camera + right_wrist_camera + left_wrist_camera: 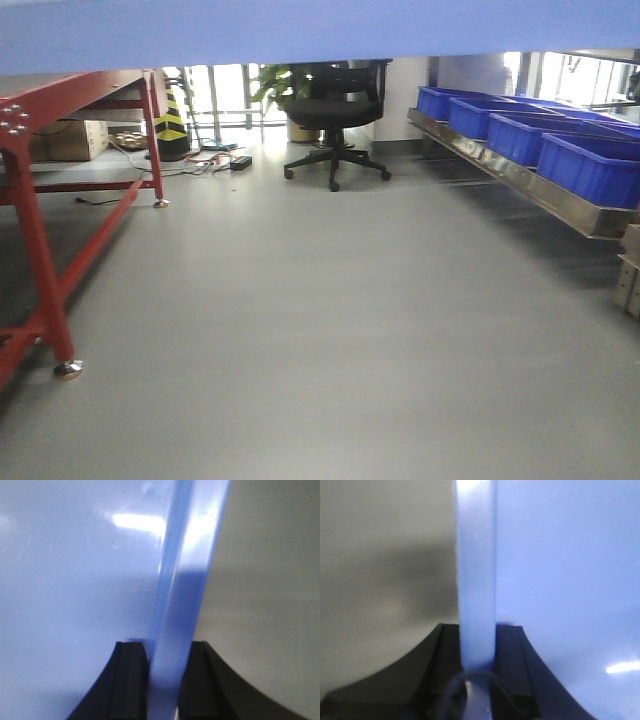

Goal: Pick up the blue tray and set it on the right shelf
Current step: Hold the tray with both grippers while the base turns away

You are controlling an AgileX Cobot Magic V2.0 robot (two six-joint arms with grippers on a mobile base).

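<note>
The tray, held high in the near view and well apart from the shelf at right, is clamped at opposite rims by the left gripper and right gripper, and is judged light, stiff and slick.

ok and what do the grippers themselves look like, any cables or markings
Both are matte black. The left gripper has two straight-faced fingers with stepped ridges, flaring outward in a curve toward the base, and a thin dark cable loops between them. The right gripper has the same curved black shape, with a groove down each finger. No markings show, and the arms are out of view.
</note>
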